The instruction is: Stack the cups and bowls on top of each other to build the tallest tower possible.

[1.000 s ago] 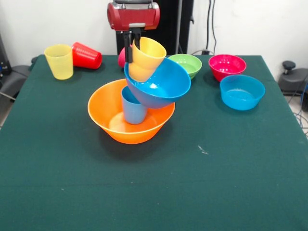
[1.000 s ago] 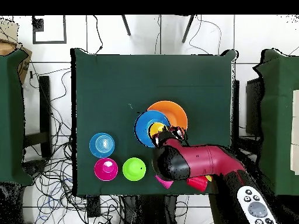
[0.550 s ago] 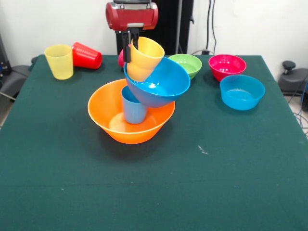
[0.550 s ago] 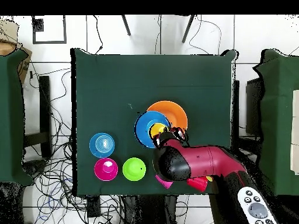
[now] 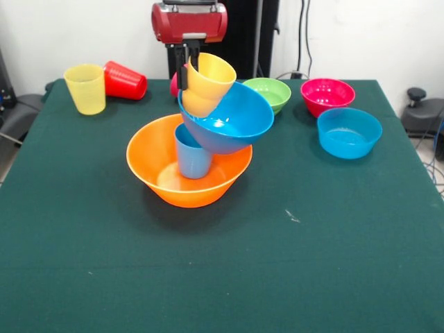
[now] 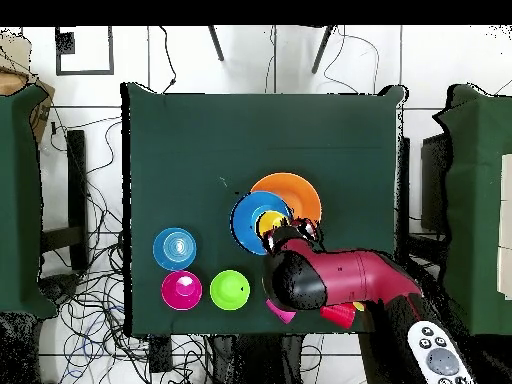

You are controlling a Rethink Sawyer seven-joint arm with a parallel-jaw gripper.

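Centrally, the black gripper (image 5: 187, 66) pinches the rim of the tilted yellow plastic cup (image 5: 207, 84), hiding the pink cup (image 5: 175, 84) behind.

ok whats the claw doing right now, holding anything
claw: closed on the rim of the yellow cup, which sits tilted in the large blue bowl.

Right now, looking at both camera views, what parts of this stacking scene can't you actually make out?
- Pink cup: front view, mostly hidden behind the gripper and yellow cup.
- Gripper grip on the yellow cup: overhead, the arm covers it; front shows fingers at the rim, closure unclear.
- Light blue cup rim: covered by the tilted large blue bowl.
- Other yellow cup: overhead, under the arm.
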